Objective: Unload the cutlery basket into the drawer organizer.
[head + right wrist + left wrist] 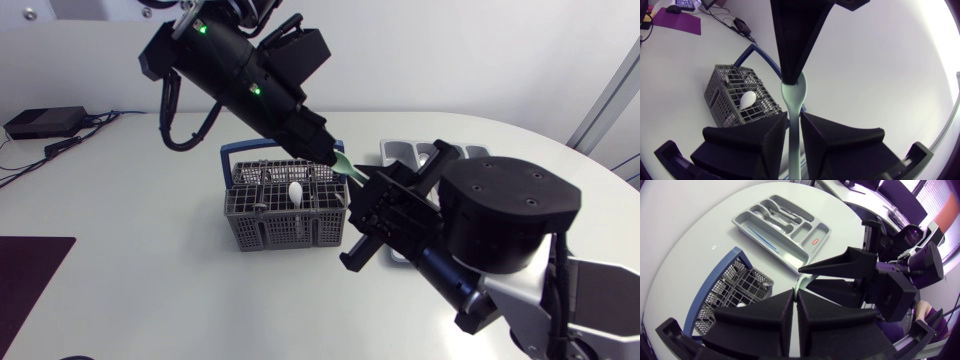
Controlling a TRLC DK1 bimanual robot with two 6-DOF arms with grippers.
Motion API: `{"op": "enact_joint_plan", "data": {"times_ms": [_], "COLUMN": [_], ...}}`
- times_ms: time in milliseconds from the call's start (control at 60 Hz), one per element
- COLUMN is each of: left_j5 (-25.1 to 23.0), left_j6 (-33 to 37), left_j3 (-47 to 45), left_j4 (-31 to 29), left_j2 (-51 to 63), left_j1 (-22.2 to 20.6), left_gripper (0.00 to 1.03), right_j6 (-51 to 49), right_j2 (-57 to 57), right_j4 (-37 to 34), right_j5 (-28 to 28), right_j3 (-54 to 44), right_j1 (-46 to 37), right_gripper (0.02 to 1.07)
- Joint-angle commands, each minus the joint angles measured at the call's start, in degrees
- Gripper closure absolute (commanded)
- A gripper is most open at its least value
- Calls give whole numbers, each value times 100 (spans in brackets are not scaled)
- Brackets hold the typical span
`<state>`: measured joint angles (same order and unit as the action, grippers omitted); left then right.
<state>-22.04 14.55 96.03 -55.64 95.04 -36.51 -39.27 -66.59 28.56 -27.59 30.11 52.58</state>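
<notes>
- Pale green utensil (794, 95) hangs above the table (120, 230), held at both ends: its rounded end is in one gripper and its slim handle in the other.
- Right gripper (794, 118) reaches in from the near right. Its jaws press on the handle from both sides (the handle fills the gap between them).
- Left gripper (795, 294) slants down from the far left and is clenched on the rounded end, its fingers almost meeting. The two grippers face each other tip to tip.
- Cutlery basket (285, 228), grey mesh with a blue handle (224, 165), stands on the table. It is just beside and below the held utensil, which is over the basket's corner on the organizer side.
- White spoon (296, 192) sits in a middle compartment of the basket, bowl uppermost.
- Drawer organizer (785, 255), a grey tray, lies to the right of the basket, near it but not touching. Silver cutlery lies in its long compartments, and a thin blue piece lies in the longest.
- Black box (45, 122) sits at the table's far left corner.
</notes>
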Motion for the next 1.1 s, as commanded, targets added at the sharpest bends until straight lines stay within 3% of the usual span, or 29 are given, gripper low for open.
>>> {"op": "enact_joint_plan", "data": {"times_ms": [0,250,483,633,750,833,867,1083], "left_j5": [-37,-37,-37,-46,-46,-46,-46,-37], "left_j6": [-163,-154,-171,-215,-356,-400,-400,-198], "left_j3": [-155,-181,-199,-181,-128,-84,-58,329], "left_j4": [-35,-35,-26,44,150,246,290,431], "left_j2": [120,120,111,93,23,-56,-91,-250], "left_j1": [-58,-49,-40,-31,-14,30,74,716], "left_gripper": [99,99,96,65,27,10,6,6], "right_j6": [-116,-125,-134,-116,-116,-116,-116,24], "right_j2": [-91,-118,-153,-135,-21,84,146,946], "right_j4": [98,141,124,115,62,27,-17,-746], "right_j5": [-123,-185,-185,-150,-97,-44,0,641], "right_j3": [57,30,92,39,-14,-102,-146,-427], "right_j1": [51,86,86,95,77,77,68,-283], "right_gripper": [90,101,101,101,101,101,101,101]}}
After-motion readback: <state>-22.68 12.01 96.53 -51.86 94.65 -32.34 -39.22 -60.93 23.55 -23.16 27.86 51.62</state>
